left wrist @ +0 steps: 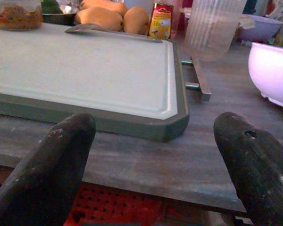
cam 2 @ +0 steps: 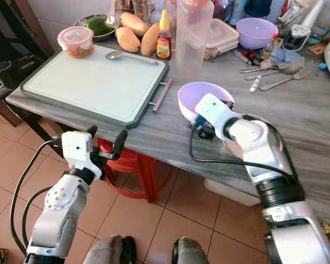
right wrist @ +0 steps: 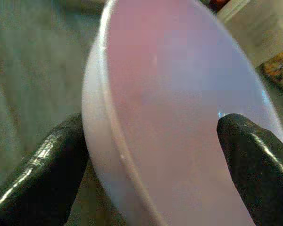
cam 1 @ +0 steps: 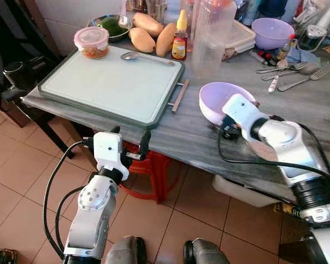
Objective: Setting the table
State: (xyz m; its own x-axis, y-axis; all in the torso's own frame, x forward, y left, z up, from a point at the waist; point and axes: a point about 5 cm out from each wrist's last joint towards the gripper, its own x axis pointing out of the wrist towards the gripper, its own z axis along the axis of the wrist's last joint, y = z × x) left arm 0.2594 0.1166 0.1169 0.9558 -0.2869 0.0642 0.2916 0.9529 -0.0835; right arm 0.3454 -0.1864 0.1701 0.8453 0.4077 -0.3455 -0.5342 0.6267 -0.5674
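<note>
A pale purple bowl [cam 1: 215,99] is tilted just above the grey table [cam 1: 187,132], near its front edge. My right gripper [right wrist: 146,165] is shut on the bowl's rim, with one finger [right wrist: 42,169] outside the wall and the other [right wrist: 254,160] inside. My left gripper [cam 1: 130,137] hangs open just in front of the table edge, below the corner of the green-rimmed white board [cam 1: 110,82]. A spoon [cam 1: 146,56] lies at the board's far side. Several forks [cam 1: 297,74] lie at the back right of the table.
A lidded food tub [cam 1: 92,41] stands on the board's far left corner. Behind the board are mangoes [cam 1: 148,33], a sauce bottle [cam 1: 180,38] and a clear pitcher [cam 1: 212,36]. A second purple bowl [cam 1: 272,30] sits at the back right. A red stool [cam 1: 148,165] stands under the table.
</note>
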